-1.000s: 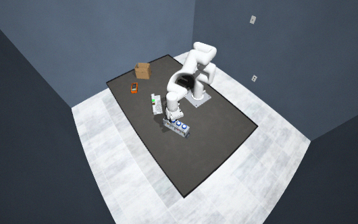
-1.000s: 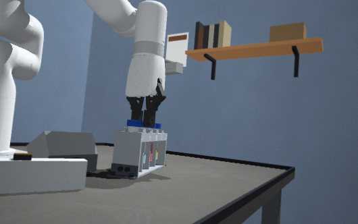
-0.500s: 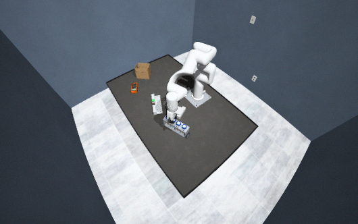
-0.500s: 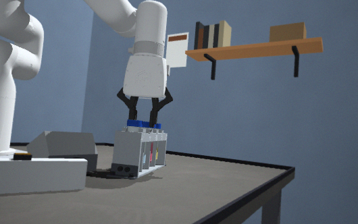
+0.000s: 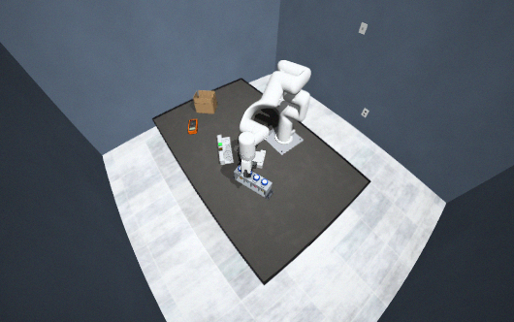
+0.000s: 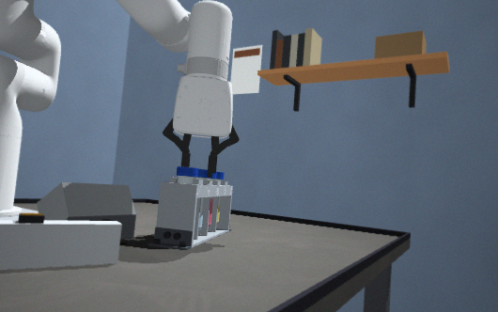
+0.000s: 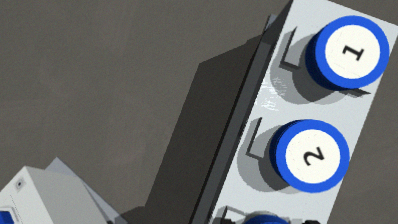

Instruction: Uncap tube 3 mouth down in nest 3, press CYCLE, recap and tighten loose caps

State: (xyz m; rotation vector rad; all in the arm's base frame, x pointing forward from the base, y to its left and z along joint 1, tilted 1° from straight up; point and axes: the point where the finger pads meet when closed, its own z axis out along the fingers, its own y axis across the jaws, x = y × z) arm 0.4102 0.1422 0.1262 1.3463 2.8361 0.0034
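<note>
White xArm 5 with black-linked gripper.

The arm [image 5: 286, 92] is glossy white throughout, built of thick rounded tubular links with capsule-shaped joint housings. It rises from a light grey square base plate [image 5: 297, 142]. The wrist link [image 6: 210, 33] is a smooth cylinder ending in a pale grey band. Below sits the gripper [image 6: 199, 162]: a white, boxy, round-cornered body, faintly scuffed, with thin black angled linkages and 2 slim black fingers [image 6: 186, 152]. No cables, screws or markings are discernible.
</note>
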